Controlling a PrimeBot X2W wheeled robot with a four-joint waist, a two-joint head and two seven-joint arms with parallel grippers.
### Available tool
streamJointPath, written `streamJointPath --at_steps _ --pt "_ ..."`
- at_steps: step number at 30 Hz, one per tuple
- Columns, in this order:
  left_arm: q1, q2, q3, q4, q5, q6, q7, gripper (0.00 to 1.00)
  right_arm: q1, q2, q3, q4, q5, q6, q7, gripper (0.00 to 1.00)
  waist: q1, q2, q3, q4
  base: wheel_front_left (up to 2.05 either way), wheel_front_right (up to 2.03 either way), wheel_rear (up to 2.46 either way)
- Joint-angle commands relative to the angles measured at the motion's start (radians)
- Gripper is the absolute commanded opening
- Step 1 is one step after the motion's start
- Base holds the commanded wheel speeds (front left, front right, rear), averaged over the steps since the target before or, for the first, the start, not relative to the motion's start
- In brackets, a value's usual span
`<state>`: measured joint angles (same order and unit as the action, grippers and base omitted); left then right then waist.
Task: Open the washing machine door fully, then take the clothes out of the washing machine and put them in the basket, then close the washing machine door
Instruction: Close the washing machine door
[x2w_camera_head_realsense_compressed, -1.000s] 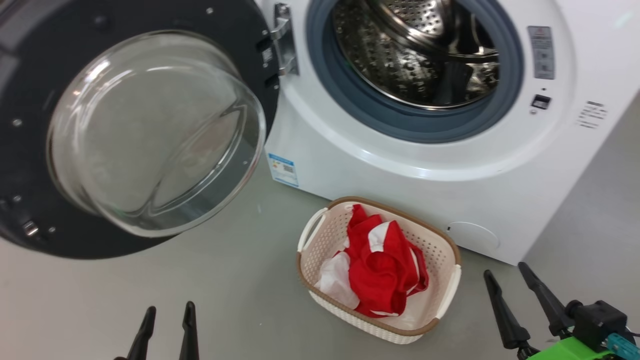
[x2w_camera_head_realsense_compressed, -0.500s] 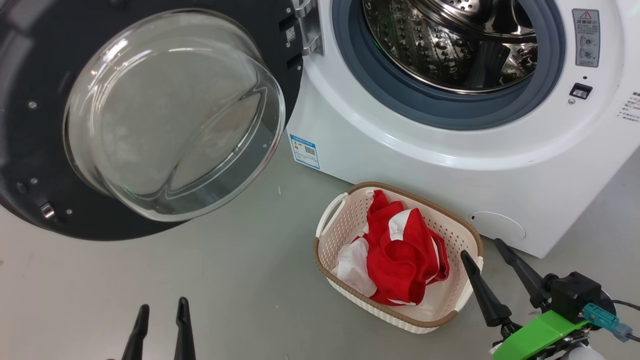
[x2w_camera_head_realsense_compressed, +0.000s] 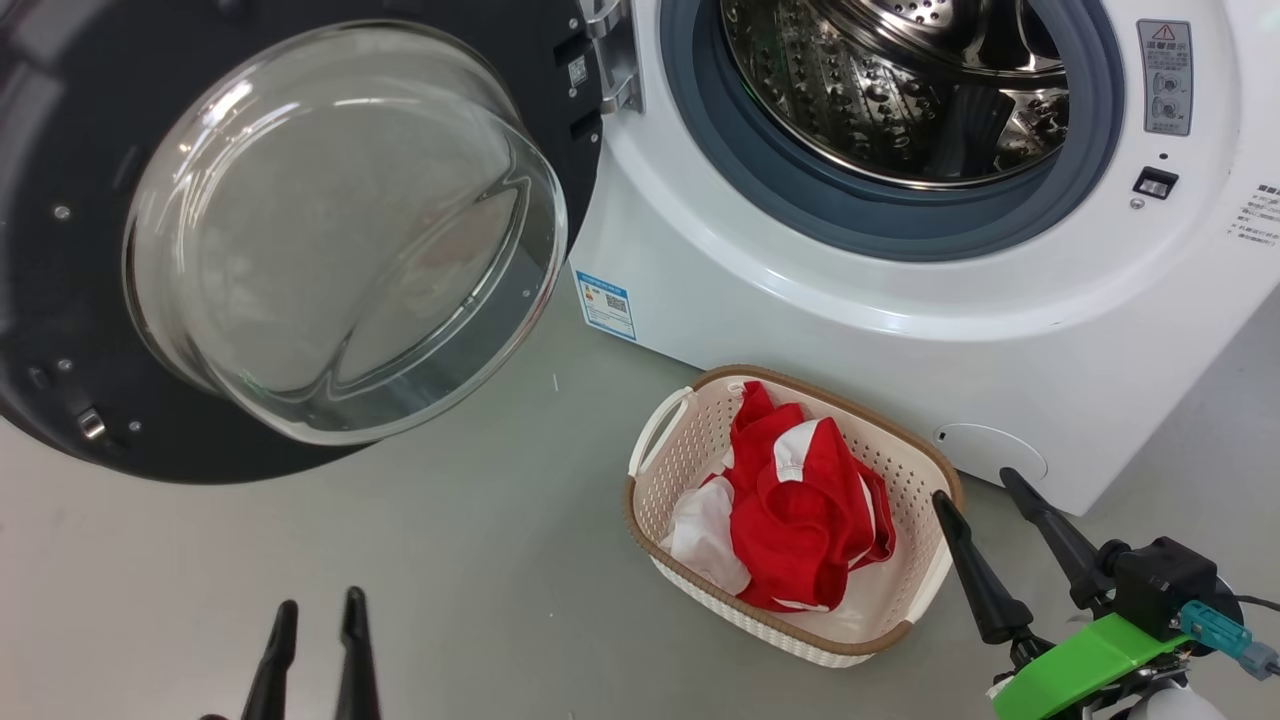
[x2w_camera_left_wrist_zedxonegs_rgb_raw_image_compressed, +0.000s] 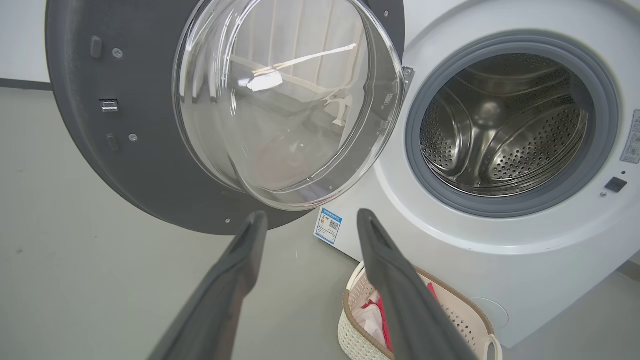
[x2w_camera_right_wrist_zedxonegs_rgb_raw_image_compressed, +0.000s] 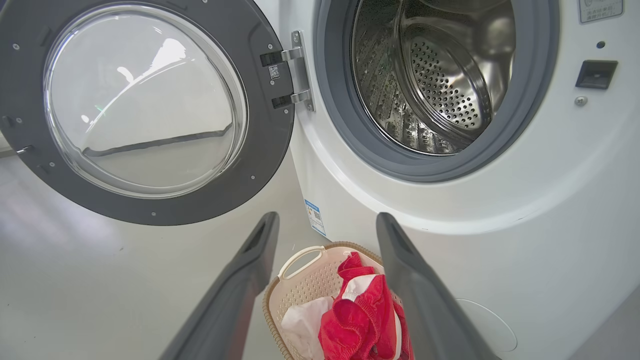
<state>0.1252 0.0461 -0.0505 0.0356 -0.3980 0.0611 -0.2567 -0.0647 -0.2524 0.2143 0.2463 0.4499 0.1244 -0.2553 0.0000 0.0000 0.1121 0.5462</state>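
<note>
Both jaws stand wide, holding nothing: my left gripper (x2w_camera_head_realsense_compressed: 320, 600) hangs well out from the washing machine (x2w_camera_head_realsense_compressed: 800, 330) on its hinge side, my right gripper (x2w_camera_head_realsense_compressed: 974, 484) near its lower front, beside the basket (x2w_camera_head_realsense_compressed: 690, 450). The clothes (x2w_camera_head_realsense_compressed: 790, 530) lie in that basket, just before the machine; the drum (x2w_camera_head_realsense_compressed: 900, 90) looks empty, so closing is my step. The washing machine door (x2w_camera_head_realsense_compressed: 340, 230) is swung wide to the machine's left. I'd push its black rim, not the glass, round the hinge until the latch catches. One machine, one door, one basket; two garments, I think: red, white.
</note>
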Motion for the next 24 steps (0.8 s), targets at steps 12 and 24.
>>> streamJointPath --at_steps 12,24 --pt "-0.161 0.004 0.213 -0.209 0.022 -0.069 -0.005 0.0 0.008 0.003 0.002 -0.031 -0.001 0.006 -0.006 1.0 0.0 0.0 0.006 0.0 0.0 0.0 0.0" --pt "-0.556 0.137 0.488 -0.189 0.079 -0.187 -0.005 0.0 0.027 0.014 -0.016 -0.044 -0.009 0.006 -0.006 1.0 0.0 0.0 0.02 -0.006 0.0 0.0 0.0"
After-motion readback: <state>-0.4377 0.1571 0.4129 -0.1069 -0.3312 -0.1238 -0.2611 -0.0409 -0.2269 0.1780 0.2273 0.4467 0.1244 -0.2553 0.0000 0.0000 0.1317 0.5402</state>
